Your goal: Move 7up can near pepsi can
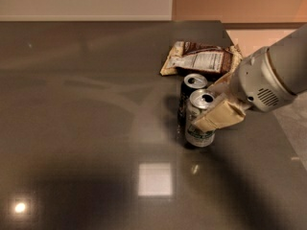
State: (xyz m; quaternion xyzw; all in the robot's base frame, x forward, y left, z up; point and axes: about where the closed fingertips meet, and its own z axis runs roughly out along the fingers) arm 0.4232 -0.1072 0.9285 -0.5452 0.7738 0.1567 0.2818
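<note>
7up can (198, 110) in tool (212, 110) stands beside pepsi can (188, 91) before bag (204, 59).

Glossy, smooth surface (72, 128); matt tan-padded hand (208, 113) clasping the shiny metal 7up can (195, 110); glossy pepsi can (192, 84) beside it.

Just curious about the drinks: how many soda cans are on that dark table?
2. The 7up can sits in the gripper, right of the table's middle; the pepsi can stands just behind it, near the snack bag. The arm may hide more.
</note>
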